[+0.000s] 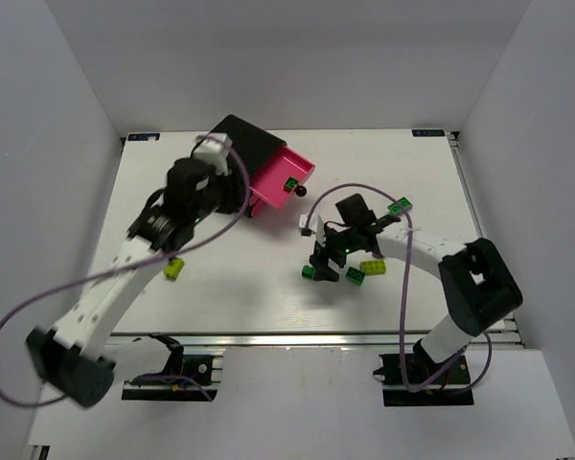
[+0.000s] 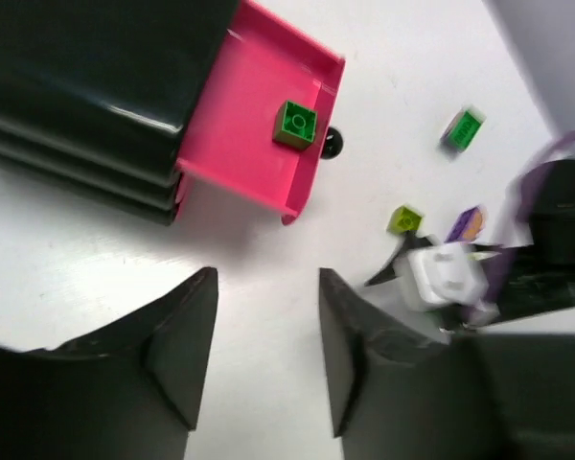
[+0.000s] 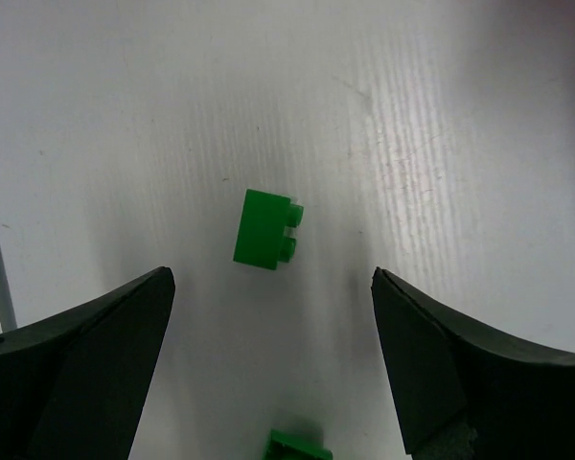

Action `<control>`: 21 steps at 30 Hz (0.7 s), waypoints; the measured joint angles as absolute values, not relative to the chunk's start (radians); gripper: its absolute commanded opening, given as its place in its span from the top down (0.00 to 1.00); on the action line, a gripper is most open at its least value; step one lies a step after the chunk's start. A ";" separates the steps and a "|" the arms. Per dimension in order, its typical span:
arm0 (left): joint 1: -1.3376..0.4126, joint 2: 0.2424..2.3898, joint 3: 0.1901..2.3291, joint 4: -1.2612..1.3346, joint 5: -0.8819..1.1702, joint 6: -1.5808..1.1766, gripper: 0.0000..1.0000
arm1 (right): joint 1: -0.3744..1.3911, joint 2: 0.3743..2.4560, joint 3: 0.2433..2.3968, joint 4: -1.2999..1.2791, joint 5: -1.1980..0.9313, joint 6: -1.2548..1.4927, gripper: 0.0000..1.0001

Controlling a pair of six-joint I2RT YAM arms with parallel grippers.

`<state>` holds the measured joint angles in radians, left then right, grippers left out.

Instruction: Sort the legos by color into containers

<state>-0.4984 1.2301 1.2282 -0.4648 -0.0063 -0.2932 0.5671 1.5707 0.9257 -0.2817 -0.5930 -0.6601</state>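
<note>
Overhead view of a white table with 2 robot arms. At the far side, a rounded black plastic casing of stacked drawers, with 1 pink plastic drawer pulled out toward the middle, presumably open to receive 1 colour. Inside it, 1 small dark green studded brick, close to the front wall and just behind the dark round knob. Left pincer half open and gripping nothing, hovering in front of that drawer, probably keeping clear of the other arm. Right pincer spread wide and empty, poised straight above a loose dark green studded brick. Lies on its side on the table, between the 2 fingers and touching neither. Looks lined up for a descent and a close. Near that pincer, a yellow-green brick just beside a second dark green brick. Well apart, beside the left arm, another yellow-green brick. Barely begun as a sorting job, judging by only 1 brick stowed.
</note>
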 measured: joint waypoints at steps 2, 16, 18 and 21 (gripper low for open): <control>-0.498 1.073 1.145 -0.453 -0.044 -0.305 0.30 | 0.601 1.615 0.928 -0.276 -0.554 -0.645 0.11; -0.495 0.799 0.845 -0.490 -0.262 -0.314 0.28 | 0.693 1.751 0.983 -0.216 -0.422 -0.577 0.69; -0.495 0.786 0.825 -0.494 -0.272 -0.313 0.32 | 0.700 1.753 0.987 -0.214 -0.417 -0.573 0.85; -0.495 0.756 0.799 -0.488 -0.276 -0.310 0.43 | 0.702 1.750 0.991 -0.234 -0.426 -0.585 1.00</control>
